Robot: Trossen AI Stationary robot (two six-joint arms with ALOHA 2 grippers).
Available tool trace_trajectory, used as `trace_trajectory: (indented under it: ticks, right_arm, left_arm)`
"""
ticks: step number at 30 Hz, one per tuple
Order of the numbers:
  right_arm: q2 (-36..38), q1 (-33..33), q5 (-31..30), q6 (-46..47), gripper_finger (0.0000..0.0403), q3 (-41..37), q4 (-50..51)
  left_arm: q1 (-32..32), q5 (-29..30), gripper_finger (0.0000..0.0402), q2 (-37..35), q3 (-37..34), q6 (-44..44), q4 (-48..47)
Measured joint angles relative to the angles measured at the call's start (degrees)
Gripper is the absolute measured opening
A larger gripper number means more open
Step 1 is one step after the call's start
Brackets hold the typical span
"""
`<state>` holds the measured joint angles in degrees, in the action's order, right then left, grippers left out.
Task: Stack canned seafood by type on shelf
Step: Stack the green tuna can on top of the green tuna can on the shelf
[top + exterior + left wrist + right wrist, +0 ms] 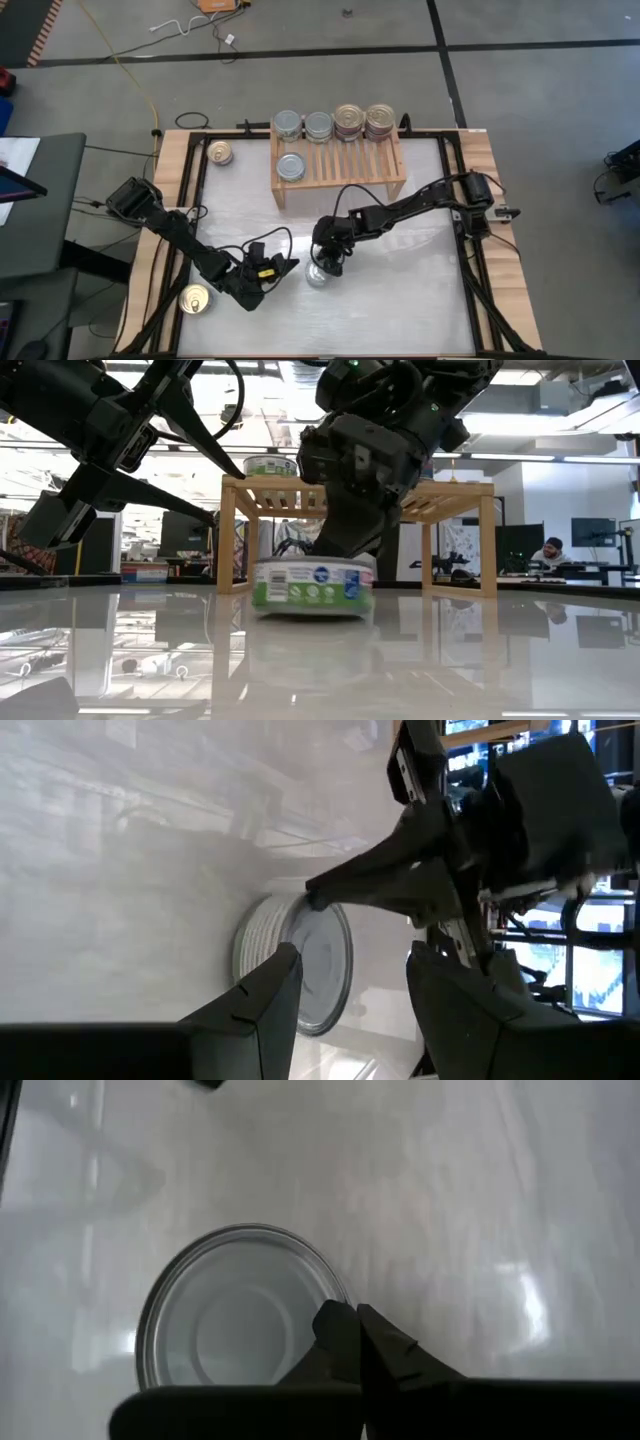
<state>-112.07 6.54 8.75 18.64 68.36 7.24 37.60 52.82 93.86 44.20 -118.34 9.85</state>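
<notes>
A flat tin of canned seafood with a plain silver top (318,277) (235,1315) stands on its base on the white table, near the middle. My right gripper (326,264) (357,1325) is over it, shut. My left gripper (283,268) (355,955) is open just to the left of the tin, higher than it, with nothing between its fingers. The wooden shelf (385,165) stands at the far edge. On its slats sit three silver-topped tins (287,124) (318,125) (291,167) and two short stacks of copper-topped tins (349,120) (380,120). My right gripper sets its shut fingertips (315,902) on the tin's top at the rim (335,1302). The fingers come from above, slanting down from the table's right side. The tin stays flat and upright on the table (312,586).
Two gold-lidded tins lie on the table, one at the far left (220,153) and one at the near left (196,298). Black frame rails (462,200) and cables run along the table's sides. A person (548,550) sits far off in the room.
</notes>
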Motion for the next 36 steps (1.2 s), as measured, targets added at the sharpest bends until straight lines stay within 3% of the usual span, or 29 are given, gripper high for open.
trace_trajectory:
  ticks: [8, 18, 28, 30, 36]
  right_arm:
    - [0.42, 0.06, -1.16, 14.13, 0.0015, 0.00, 1.90]
    - [6.88, 3.53, -18.73, 25.82, 0.0011, -0.27, 14.15]
    - [7.13, 9.49, -30.46, 56.62, 0.0015, -2.54, 14.05]
    - [7.13, 11.19, -34.79, 63.68, 0.0016, -2.54, 12.17]
    - [5.62, 16.48, -44.86, 80.11, 0.0016, -2.44, 10.88]
  left_arm:
    - [-0.06, 0.00, 0.0172, 0.00, -0.01, -0.52, -0.02]
    - [-0.45, 0.00, 0.0172, 0.00, -0.02, -0.87, -0.07]
    - [-3.14, -0.11, 0.0172, 0.00, -0.02, 3.57, -0.36]
    - [-3.90, -2.76, 0.0172, -0.66, -0.51, 5.14, -0.44]
    - [-8.04, -18.96, 0.0172, -5.30, -4.78, 15.83, -0.01]
